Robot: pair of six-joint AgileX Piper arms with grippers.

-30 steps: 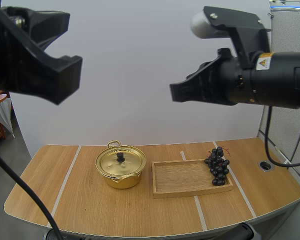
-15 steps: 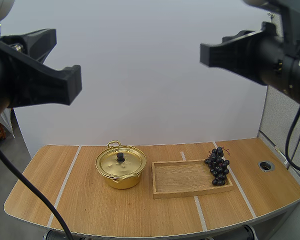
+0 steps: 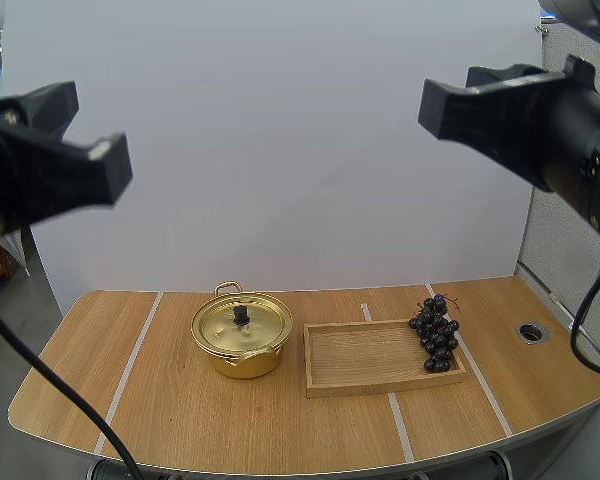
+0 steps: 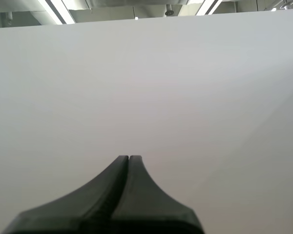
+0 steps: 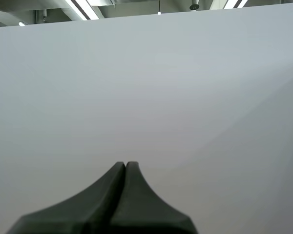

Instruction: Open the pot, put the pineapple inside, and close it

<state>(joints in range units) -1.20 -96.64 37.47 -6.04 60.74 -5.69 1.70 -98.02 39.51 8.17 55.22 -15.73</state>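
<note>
As its lid (image 3: 252,327) is on, the pot (image 3: 228,362) hides its inside.

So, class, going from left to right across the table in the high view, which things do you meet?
pot → tray → grapes, which lie at the tray's right end.

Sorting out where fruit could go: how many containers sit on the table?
2: a lidded gold pot left of centre, and a wooden tray just to its right, grapes at its right end.
</note>
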